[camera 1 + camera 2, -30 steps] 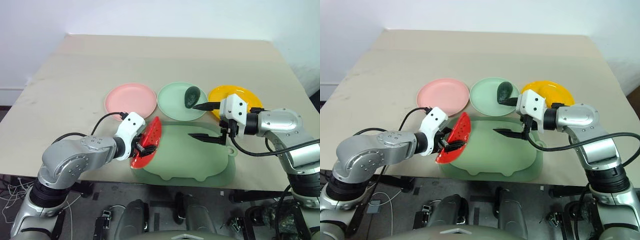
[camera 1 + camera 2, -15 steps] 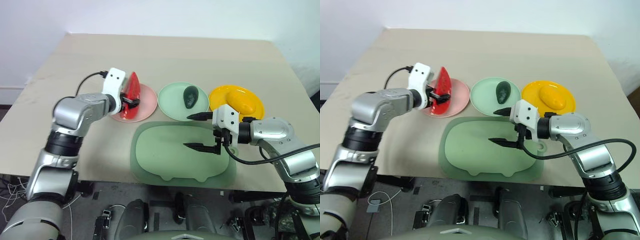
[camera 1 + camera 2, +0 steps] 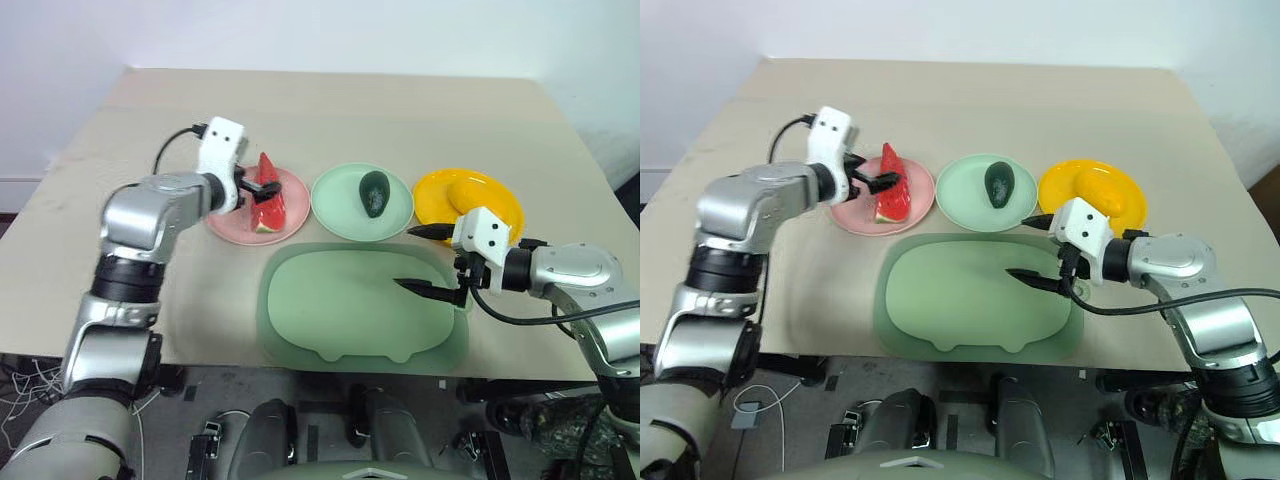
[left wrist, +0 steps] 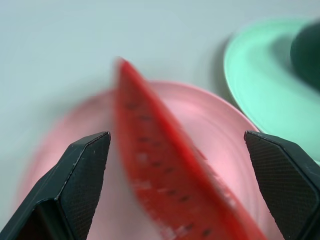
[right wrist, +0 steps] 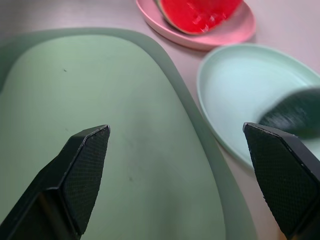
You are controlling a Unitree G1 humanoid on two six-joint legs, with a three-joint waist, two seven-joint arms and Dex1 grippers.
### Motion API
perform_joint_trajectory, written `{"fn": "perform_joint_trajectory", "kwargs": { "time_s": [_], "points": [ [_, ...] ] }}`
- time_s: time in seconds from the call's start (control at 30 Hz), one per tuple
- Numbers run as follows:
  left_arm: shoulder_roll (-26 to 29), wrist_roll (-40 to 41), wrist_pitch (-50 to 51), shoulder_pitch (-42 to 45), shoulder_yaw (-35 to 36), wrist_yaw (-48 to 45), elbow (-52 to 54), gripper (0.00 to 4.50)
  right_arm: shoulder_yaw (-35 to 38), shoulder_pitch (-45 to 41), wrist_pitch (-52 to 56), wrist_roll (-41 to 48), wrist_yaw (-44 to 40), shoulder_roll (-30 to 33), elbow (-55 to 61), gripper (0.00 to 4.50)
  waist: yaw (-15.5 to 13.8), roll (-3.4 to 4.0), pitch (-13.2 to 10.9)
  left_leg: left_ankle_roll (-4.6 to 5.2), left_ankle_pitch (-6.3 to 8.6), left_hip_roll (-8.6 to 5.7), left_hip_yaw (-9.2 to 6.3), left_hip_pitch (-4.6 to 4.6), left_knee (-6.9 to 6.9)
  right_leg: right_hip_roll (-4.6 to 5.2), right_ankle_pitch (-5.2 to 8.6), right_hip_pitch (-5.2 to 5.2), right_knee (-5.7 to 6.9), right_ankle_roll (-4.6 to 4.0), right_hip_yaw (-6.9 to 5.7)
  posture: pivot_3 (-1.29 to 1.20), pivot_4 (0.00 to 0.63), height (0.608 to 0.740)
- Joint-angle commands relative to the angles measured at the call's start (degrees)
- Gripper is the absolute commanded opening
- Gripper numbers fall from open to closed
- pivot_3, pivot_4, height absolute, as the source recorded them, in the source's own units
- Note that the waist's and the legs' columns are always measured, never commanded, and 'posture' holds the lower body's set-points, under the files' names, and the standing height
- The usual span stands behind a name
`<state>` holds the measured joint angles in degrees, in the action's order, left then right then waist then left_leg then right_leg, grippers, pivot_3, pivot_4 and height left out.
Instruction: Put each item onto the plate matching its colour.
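Pale green tray (image 3: 340, 310) lies nearest on the table (image 3: 150, 130), bare on top; the right gripper (image 3: 427, 260) hangs over its right end with both black fingers spread wide, holding nothing; beyond the tray three plates stand in a row; the yellow fruit (image 3: 478, 194) lies on the yellow plate (image 3: 432, 190) at the right; the avocado (image 3: 375, 192) lies on the mint green plate (image 3: 340, 205) in the middle; the watermelon wedge (image 3: 267, 192) rests on the pink plate (image 3: 228, 224) at the left; the left gripper (image 3: 258, 187) sits at the wedge, its fingers parted on either side in the wrist view, released.
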<state>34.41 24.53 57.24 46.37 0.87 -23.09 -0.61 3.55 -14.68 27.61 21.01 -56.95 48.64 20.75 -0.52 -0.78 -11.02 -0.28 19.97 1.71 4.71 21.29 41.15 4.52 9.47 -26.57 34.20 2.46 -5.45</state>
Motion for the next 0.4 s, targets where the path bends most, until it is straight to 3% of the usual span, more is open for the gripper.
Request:
{"fn": "perform_joint_trajectory", "kwargs": {
  "time_s": [0.03, 0.2, 0.3, 0.4],
  "points": [
    [4.75, 3.99, -0.83, -6.23, 9.08, -3.89, 13.19, 4.49, 3.56, 0.92, -0.11, 0.87, -0.43, 1.94, -0.8, 4.5, 0.02, 0.0, 0.0, 0.0, 0.0, 0.0, 0.01, 0.0, 0.0, 0.0, 0.0, 0.0, -0.02, 0.0, 0.0, 0.0, 0.15, 0.74],
    [9.37, 7.65, -8.33, -29.62, 20.79, -13.56, 30.4, 4.49, 6.94, 2.24, 1.35, 3.69, -2.02, 3.37, -2.72, 4.5, -0.14, 0.01, 0.01, 0.0, 0.01, 0.06, 0.04, -0.06, 0.0, 0.03, 0.01, 0.04, -0.03, -0.01, 0.04, 0.0, 0.15, 0.74],
    [6.28, 10.91, -10.28, -44.06, 27.27, -16.03, 35.61, 4.49, 10.57, 4.01, 4.26, 7.15, -2.34, 2.97, -3.75, 4.5, -0.27, -0.01, 0.01, 0.0, 0.01, 0.08, 0.02, -0.03, 0.01, 0.02, 0.02, 0.03, -0.04, -0.01, 0.03, 0.0, 0.15, 0.74],
    [2.52, 10.68, -13.89, -53.12, 28.34, -15.49, 38.45, 4.49, 12.13, 6.32, 1.85, 5.79, -2.49, 3.33, -6.37, 4.5, -0.55, -0.04, 0.03, 0.35, 0.2, 0.07, -0.06, -0.05, 0.04, 0.06, 0.08, 0.12, -0.08, -0.12, -0.01, 0.0, 0.15, 0.74]
  ]
}}
